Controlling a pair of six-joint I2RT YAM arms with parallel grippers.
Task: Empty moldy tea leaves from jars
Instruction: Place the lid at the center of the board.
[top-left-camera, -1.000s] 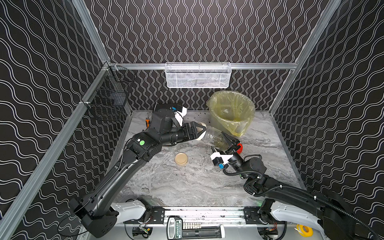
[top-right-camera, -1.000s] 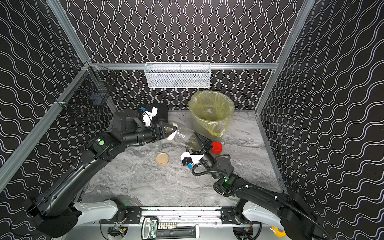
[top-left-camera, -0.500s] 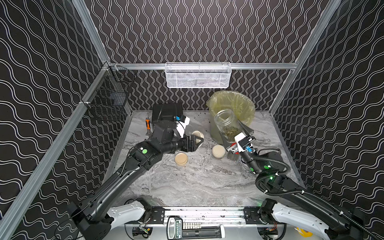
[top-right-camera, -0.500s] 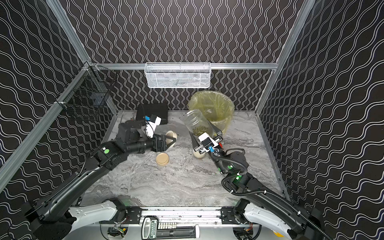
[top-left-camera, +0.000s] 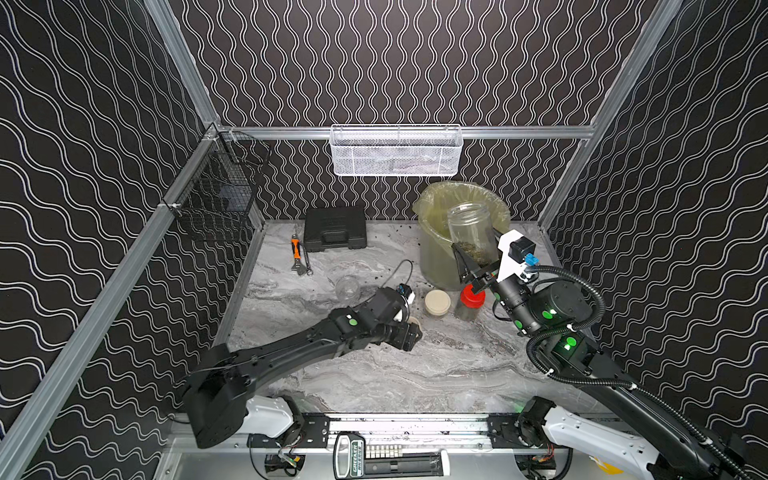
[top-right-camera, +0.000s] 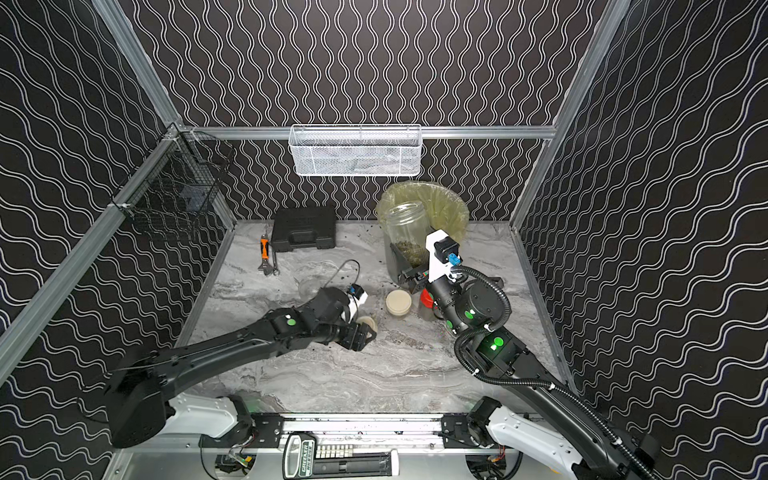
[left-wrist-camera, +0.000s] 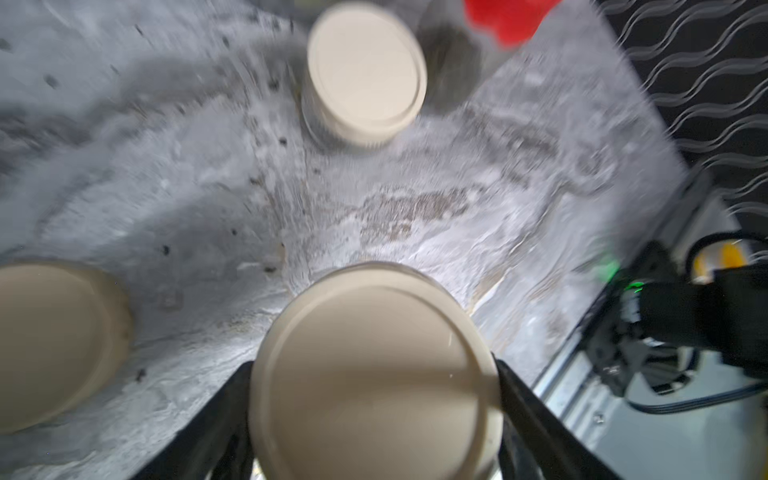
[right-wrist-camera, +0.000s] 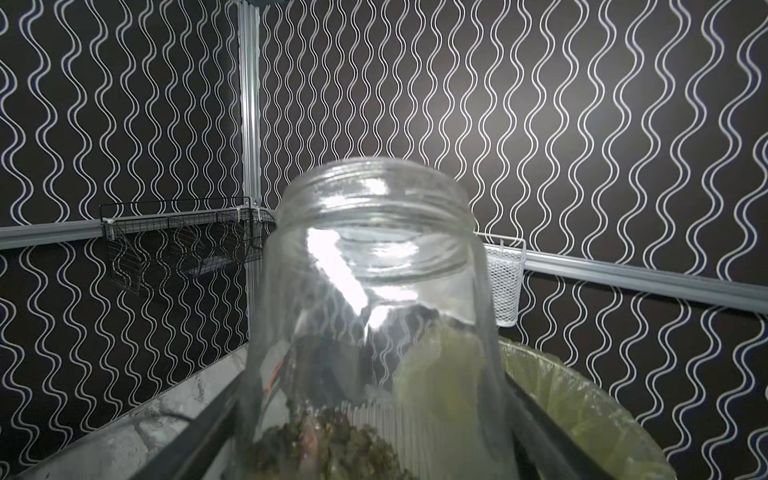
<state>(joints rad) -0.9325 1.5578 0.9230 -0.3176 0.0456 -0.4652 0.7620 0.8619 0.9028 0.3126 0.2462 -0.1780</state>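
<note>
Lid (left-wrist-camera: 374, 374) now nearer table (top-left-camera: 374, 374) front, tight in left jaws; jar (top-left-camera: 469, 224) of tea leaves (top-left-camera: 473, 249) tight in right jaws.

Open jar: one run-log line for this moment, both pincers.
right pincer: shut on open jar, mouth up, near bin | tea leaves: in jar bottom, undumped | left pincer: shut on cream lid, above table

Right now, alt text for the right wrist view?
A lidless glass jar, mouth up, is gripped in the right claw, with tea leaves lying at its base. Just beyond it is the yellow-lined bucket, against black wavy-patterned walls.
</note>
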